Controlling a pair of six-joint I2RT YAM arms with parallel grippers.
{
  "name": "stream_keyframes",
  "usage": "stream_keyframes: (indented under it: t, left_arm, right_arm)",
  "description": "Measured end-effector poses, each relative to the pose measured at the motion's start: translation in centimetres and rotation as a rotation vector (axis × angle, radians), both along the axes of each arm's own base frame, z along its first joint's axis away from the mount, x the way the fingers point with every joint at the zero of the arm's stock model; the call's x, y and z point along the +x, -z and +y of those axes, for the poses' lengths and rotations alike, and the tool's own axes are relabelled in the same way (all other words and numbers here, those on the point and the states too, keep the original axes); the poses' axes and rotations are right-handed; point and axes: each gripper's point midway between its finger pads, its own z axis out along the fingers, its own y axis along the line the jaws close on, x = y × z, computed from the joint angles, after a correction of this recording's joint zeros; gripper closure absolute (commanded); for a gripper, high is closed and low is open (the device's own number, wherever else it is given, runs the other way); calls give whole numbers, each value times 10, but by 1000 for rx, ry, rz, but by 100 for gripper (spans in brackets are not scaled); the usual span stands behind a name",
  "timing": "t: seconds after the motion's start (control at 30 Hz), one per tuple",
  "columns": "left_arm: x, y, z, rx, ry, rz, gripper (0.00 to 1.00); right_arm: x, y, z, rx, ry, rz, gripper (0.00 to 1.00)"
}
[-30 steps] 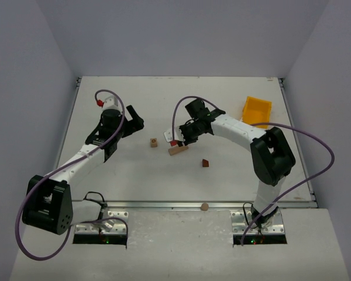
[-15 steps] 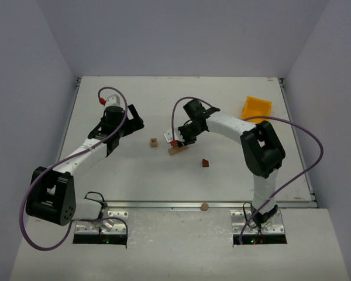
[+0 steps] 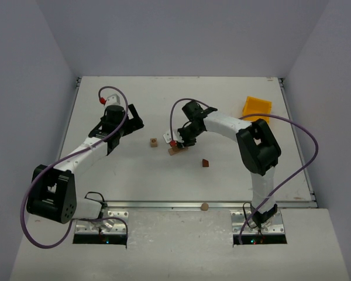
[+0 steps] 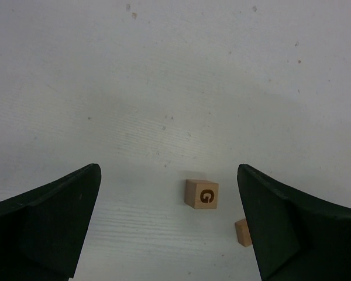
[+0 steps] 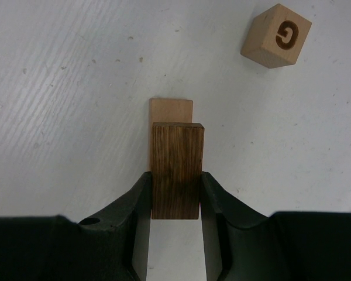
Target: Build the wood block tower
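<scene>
Dark block [image 5: 176, 170] — grained, matt wood

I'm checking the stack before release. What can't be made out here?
Right wrist view: whether the dark brown block, clamped in the right gripper, touches the pale plank; the block covers the contact.
Left wrist view: a pale wooden piece, partly hidden by the left gripper.
Top view: that contact is too small to see.

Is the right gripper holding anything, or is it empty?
Holding. The right gripper is shut on a dark wood block; both fingers press against its sides.
</scene>
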Motion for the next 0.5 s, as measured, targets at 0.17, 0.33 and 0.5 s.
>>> stream_keyframes:
  t: [0.17, 0.33, 0.5]
  left_arm:
    - [0, 0, 0, 1, -2, 0, 0]
    - [0, 0, 0, 2, -2, 1, 0]
    - [0, 2, 0, 3, -2, 6, 0]
  right_arm:
    - [5, 1, 3, -1, 10, 6, 74]
    - [5, 6, 3, -9, 20, 21, 73]
    - [4, 6, 2, -10, 21, 25, 73]
